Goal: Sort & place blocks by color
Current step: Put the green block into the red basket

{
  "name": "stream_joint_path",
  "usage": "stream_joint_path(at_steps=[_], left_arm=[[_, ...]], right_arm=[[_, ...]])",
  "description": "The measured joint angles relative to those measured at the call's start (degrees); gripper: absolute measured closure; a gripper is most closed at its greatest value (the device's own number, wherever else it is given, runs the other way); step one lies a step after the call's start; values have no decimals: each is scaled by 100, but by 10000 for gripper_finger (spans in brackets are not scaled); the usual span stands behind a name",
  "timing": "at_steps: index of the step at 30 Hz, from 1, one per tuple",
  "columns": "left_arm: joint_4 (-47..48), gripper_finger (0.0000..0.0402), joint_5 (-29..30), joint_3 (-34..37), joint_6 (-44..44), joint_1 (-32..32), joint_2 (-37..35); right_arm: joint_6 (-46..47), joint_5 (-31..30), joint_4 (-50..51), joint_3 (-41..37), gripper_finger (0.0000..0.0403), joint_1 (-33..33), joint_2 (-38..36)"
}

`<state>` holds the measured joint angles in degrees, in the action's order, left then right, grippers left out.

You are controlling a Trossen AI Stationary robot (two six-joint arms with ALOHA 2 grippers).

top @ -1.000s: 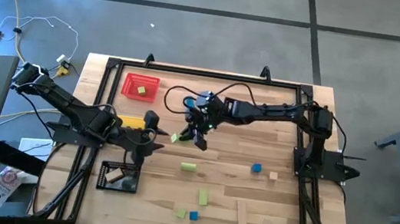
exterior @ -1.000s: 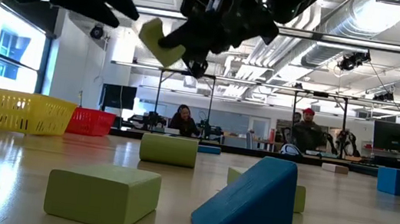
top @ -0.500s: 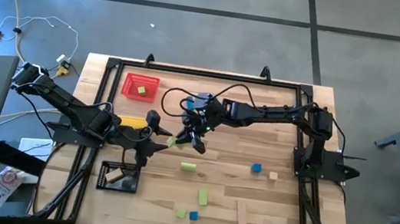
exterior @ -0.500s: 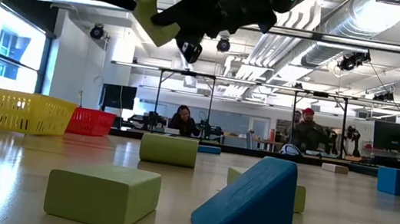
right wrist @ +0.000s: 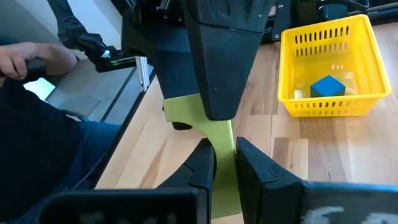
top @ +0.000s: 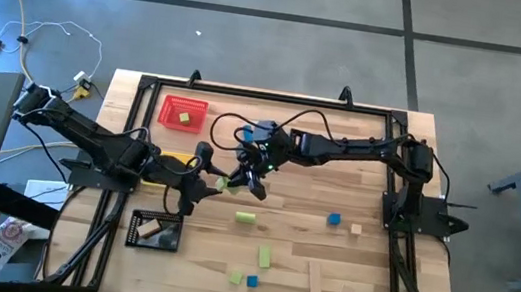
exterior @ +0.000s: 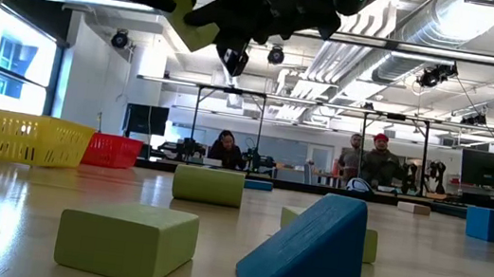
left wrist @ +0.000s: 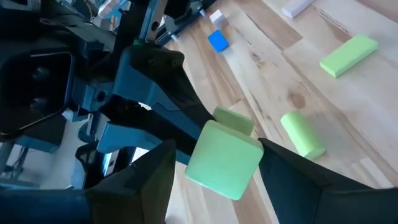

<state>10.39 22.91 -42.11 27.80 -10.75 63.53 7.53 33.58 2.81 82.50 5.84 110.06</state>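
Observation:
A light green block (top: 224, 183) hangs in the air above the table's middle left, held by my right gripper (top: 239, 176), which is shut on it. My left gripper (left wrist: 216, 177) is open, with one finger on either side of the same block (left wrist: 224, 158). In the low view the block (exterior: 182, 7) sits high up between both grippers. Other blocks lie on the table: a green cylinder (top: 245, 218), a green bar (top: 264, 257), a blue cube (top: 334, 218) and tan bars (top: 315, 282). My right gripper pinches the green block's narrow end (right wrist: 221, 142) between its two fingers (right wrist: 202, 167), coming from the table's right side. The block is lifted clear of the table and sticks out past the fingertips toward my left gripper. My left gripper stands around the block's free end (left wrist: 249, 149); whether its fingers touch it, I cannot tell.
A red tray (top: 184, 113) holds a green piece at the far left. A yellow tray (right wrist: 328, 65) with a blue block lies beneath my left arm. A black tray (top: 156, 230) sits near the left edge. A person's hand (right wrist: 18, 59) shows beyond the table.
My right gripper has carried the green block up and a little toward the table's left, to my left gripper. My left gripper has moved in toward the block, so its fingers now stand on either side of it.

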Motion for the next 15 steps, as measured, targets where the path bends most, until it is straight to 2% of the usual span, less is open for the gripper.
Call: stream_joint_path(at_steps=[7,15], left_arm=[[12,192,-622,2,27,223,50],[5,205,-616,2,114,287,44]], right_arm=[[17,7,-3,0,381,-1,0],[15,7,17,-1,381,-1,0]])
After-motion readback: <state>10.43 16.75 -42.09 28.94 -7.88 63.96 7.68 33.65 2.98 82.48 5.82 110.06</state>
